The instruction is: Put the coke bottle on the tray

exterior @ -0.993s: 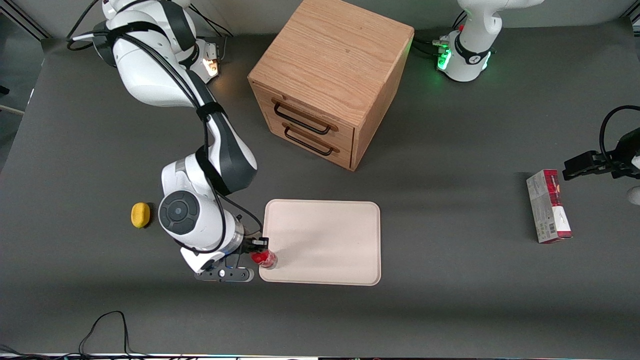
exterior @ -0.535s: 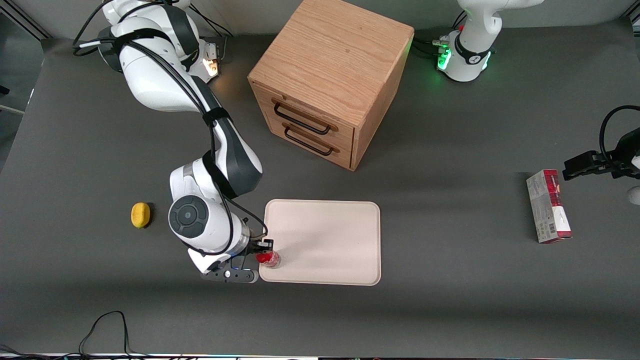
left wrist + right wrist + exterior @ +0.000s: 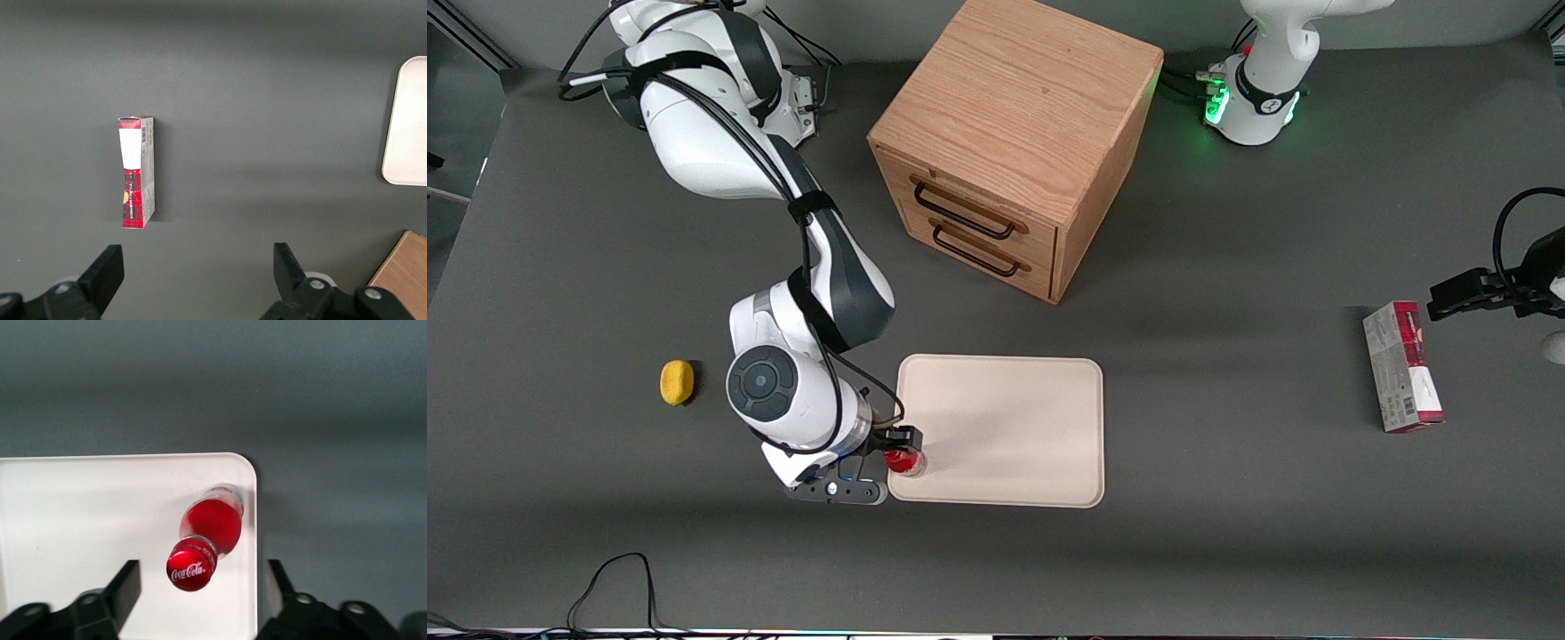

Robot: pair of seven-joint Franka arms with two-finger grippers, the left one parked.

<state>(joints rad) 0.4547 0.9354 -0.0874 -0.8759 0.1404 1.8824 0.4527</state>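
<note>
Red against cream, the coke bottle (image 3: 210,533) is seen standing on the tray (image 3: 1014,418), in the corner nearest the front camera at the working arm's end, just inside the low rim. The gripper (image 3: 200,587) is held directly above it with the fingers (image 3: 127,583) spread wide on either side of the cap and touching nothing, so the bottle is judged to be released. In the wrist view the bottle appears to lean, though this may be only the camera's angle; whether it is truly upright cannot be told. The chief risk is judged to be a toppling: were the gripper withdrawn sideways or tilted as it rises, a finger could catch the cap and the bottle, being narrow and so close to the rim, could be knocked off the tray onto the dark table (image 3: 1227,551). A straight vertical lift is therefore called for. Room is ample: most of the tray is bare, the wooden drawer cabinet (image 3: 1014,142) stands well apart and farther from the front camera, the yellow object (image 3: 677,382) lies near the arm on the table, and the carton box (image 3: 1401,366) lies toward the parked arm's end.
</note>
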